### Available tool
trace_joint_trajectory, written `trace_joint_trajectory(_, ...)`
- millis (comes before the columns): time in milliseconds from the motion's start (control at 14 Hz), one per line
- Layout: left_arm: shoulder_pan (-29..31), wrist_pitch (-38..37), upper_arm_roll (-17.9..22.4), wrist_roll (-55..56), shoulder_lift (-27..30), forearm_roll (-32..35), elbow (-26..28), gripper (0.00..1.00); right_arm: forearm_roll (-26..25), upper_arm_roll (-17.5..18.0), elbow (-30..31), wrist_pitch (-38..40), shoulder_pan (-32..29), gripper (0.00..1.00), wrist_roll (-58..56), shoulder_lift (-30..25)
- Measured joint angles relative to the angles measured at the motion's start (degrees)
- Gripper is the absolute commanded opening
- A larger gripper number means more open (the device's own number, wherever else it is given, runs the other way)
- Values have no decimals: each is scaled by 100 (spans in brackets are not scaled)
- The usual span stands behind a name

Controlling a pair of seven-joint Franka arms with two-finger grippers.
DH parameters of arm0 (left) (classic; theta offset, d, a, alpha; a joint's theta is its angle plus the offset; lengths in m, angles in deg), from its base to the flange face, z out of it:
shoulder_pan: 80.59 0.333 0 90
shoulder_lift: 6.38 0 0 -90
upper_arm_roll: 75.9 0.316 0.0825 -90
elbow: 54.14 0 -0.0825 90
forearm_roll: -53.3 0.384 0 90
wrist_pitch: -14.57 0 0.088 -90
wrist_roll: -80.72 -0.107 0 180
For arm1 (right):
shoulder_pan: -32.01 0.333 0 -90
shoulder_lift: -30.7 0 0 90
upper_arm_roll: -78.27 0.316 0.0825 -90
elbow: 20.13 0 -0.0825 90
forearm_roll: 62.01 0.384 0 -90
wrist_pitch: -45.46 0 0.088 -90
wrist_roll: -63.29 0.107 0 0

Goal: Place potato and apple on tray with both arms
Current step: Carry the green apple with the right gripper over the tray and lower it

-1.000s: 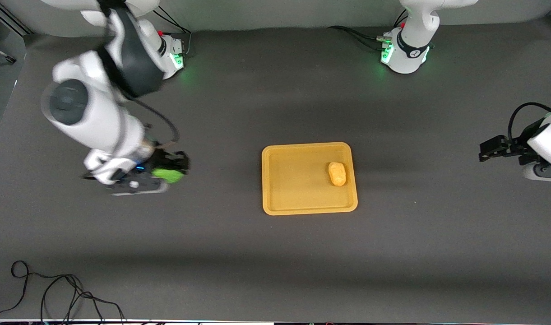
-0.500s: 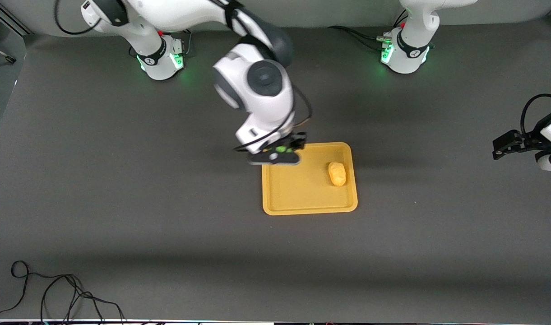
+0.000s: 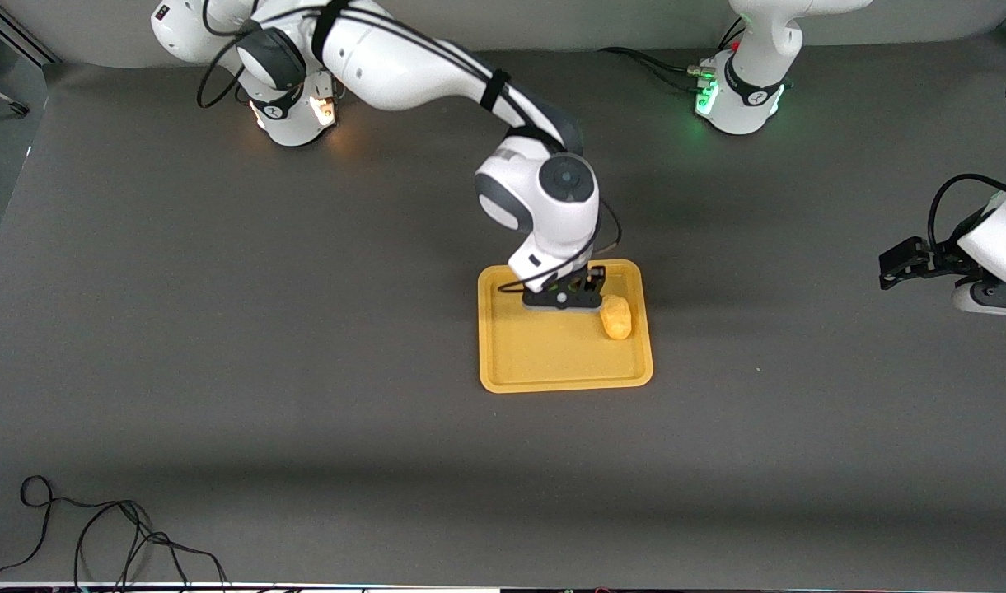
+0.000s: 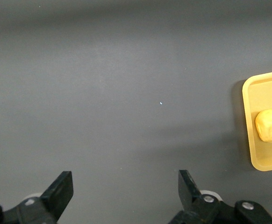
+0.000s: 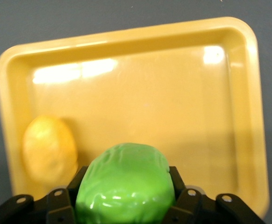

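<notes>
Robot lab: two arms (image 3: 437,66) (bolted down) on grey table (image 3: 305,371).

A glossy green apple (image 5: 123,182), its skin wrinkled and shining wet-bright, sits between matt black plastic fingers (image 5: 59,200). The yellow-orange tray (image 5: 239,116) looks like smooth moulded plastic, with bright glare patches on its floor. The potato (image 5: 48,148) beside it has a duller, faintly bumpy skin. The dark grey surface (image 4: 126,93) is matt and finely grained, like felt. The arm's white shell (image 3: 404,62) is smooth and semi-glossy.
</notes>
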Motion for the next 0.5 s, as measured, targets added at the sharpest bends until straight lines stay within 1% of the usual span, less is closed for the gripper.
trace_joint_trajectory(214,-15,0,0,0,0,0,6,100,-95,-95,-38,-480,-75,47,0,420)
trace_joint_trajectory(286,-15,0,0,0,0,0,7,100,-98,-128,-51,-584,-77,53,0,519)
trace_joint_trajectory(357,-15,0,0,0,0,0,7,100,-101,-141,-56,-657,-76,79,0,598)
trace_joint_trajectory(429,-15,0,0,0,0,0,7,100,-103,-142,-65,-703,-75,100,0,652)
trace_joint_trajectory(500,-16,0,0,0,0,0,7,100,-103,-141,-66,-734,-73,100,0,685)
